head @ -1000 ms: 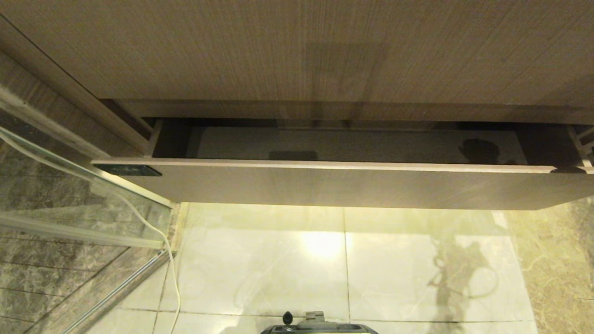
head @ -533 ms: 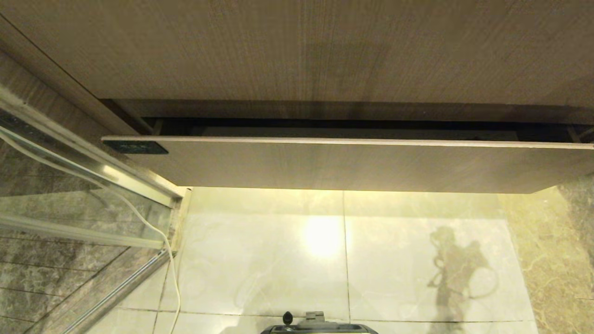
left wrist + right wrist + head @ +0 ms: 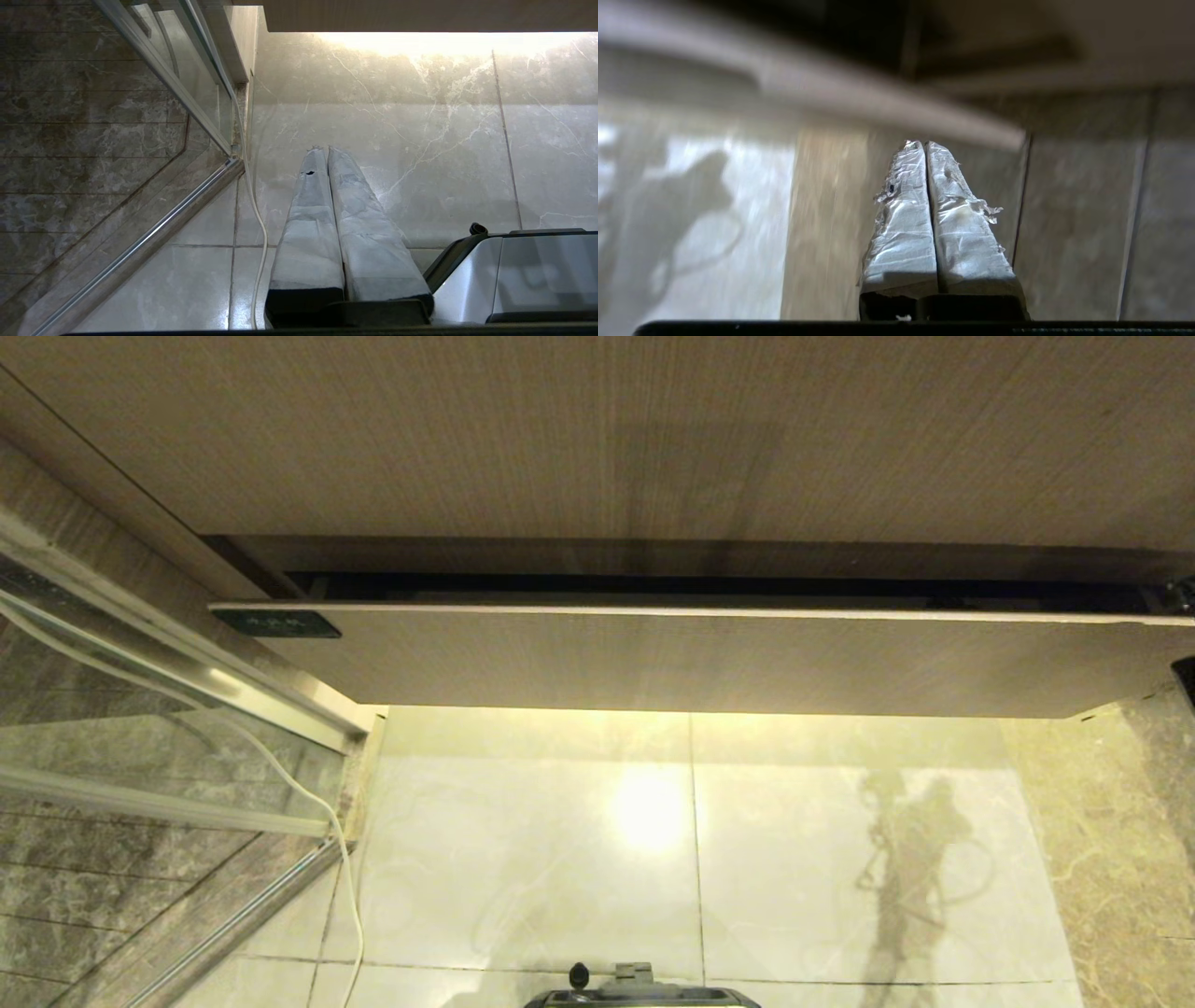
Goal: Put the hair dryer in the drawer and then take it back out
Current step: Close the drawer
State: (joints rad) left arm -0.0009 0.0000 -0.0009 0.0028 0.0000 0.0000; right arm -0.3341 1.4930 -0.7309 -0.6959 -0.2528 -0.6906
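The drawer point(image 3: 691, 658), a wide light-brown wood-grain front, stands pushed almost fully in, with only a thin dark slit above its top edge. The hair dryer is hidden. My right gripper point(image 3: 924, 142) is shut with nothing between its taped fingers. It hovers just below the right end of the drawer front point(image 3: 878, 100), which looks blurred in the right wrist view. A dark piece of that arm point(image 3: 1187, 679) peeks in at the right edge of the head view. My left gripper point(image 3: 322, 148) hangs parked over the floor tiles, shut and empty.
A taller wood-grain front point(image 3: 597, 439) rises above the drawer. A glass shower door point(image 3: 140, 709) with a metal rail stands on the left, and a white cable point(image 3: 327, 821) runs down beside it. Glossy tile floor point(image 3: 523, 859) lies below, with my base point(image 3: 639, 994) at the near edge.
The drawer has slid in from partly open to nearly closed, so its inside no longer shows. The right arm's shadow on the floor has shifted slightly.
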